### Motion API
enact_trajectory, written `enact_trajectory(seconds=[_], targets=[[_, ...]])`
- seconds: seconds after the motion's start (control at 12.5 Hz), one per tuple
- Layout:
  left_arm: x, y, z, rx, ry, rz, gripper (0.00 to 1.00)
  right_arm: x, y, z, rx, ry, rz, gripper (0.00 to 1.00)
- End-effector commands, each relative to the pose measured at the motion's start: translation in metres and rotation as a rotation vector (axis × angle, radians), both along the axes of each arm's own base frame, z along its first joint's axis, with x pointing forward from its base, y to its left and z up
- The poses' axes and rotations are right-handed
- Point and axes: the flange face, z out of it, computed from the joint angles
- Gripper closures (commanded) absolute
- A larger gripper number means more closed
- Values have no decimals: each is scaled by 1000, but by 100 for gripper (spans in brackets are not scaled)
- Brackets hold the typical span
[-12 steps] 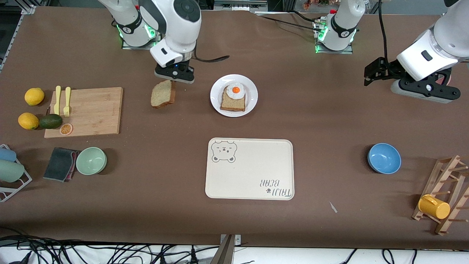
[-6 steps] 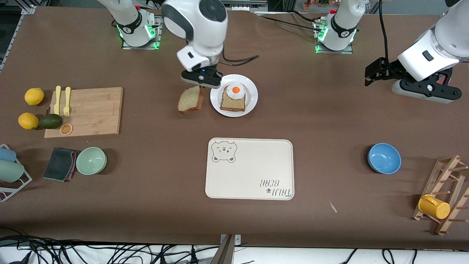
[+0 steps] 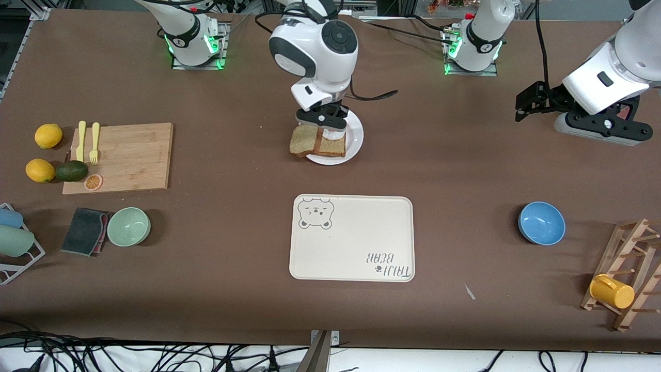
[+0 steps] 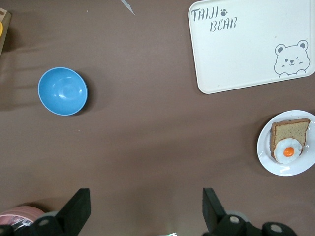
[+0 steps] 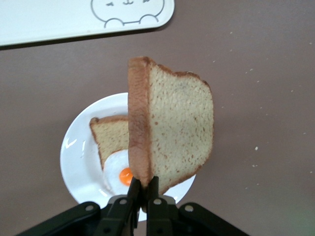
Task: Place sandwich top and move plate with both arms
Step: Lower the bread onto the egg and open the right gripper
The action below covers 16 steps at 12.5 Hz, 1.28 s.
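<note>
My right gripper is shut on the crust edge of the sandwich top, a tan bread slice that hangs on edge over the plate. In the right wrist view the sandwich top stands upright in the right gripper, above the white plate and the bread slice with a fried egg. My left gripper waits in the air over bare table at the left arm's end. Its fingers stand wide open with nothing between them.
The cream bear-print tray lies nearer the front camera than the plate. A blue bowl and a wooden rack with a yellow cup sit toward the left arm's end. A cutting board and a green bowl sit toward the right arm's end.
My right gripper has carried the sandwich top from beside the cutting board across to over the plate. The left arm has barely moved.
</note>
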Motion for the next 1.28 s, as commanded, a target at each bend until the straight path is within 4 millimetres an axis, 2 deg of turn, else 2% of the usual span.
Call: enact_trajectory(seconds=[0.0, 0.16, 0.32, 0.64, 0.72, 0.8, 0.88, 0.96, 1.04, 1.2], targets=[[1, 3, 6, 30, -3, 3, 0, -7, 27, -7, 42, 3, -52, 100], [1, 6, 7, 30, -4, 7, 0, -18, 34, -13, 17, -25, -12, 100], [1, 6, 7, 31, -5, 7, 0, -24, 37, -33, 2, 0, -9, 100], [1, 4, 7, 29, -4, 4, 0, -25, 37, -38, -1, 21, -11, 100], [0, -2, 6, 29, -3, -5, 0, -25, 37, -37, -3, 21, -10, 58], [-1, -5, 7, 29, -4, -9, 0, -22, 35, -35, -2, 18, -19, 29], [-2, -9, 7, 29, -4, -17, 0, -21, 35, -32, 7, 29, -32, 21], [-2, -11, 7, 29, -4, -20, 0, -15, 30, -28, 7, 26, -54, 5], [-2, -10, 7, 29, -4, -19, 0, -13, 29, -16, 18, 18, -60, 1], [0, 1, 7, 29, -1, 2, 0, -3, 17, 5, 32, 19, -93, 0]])
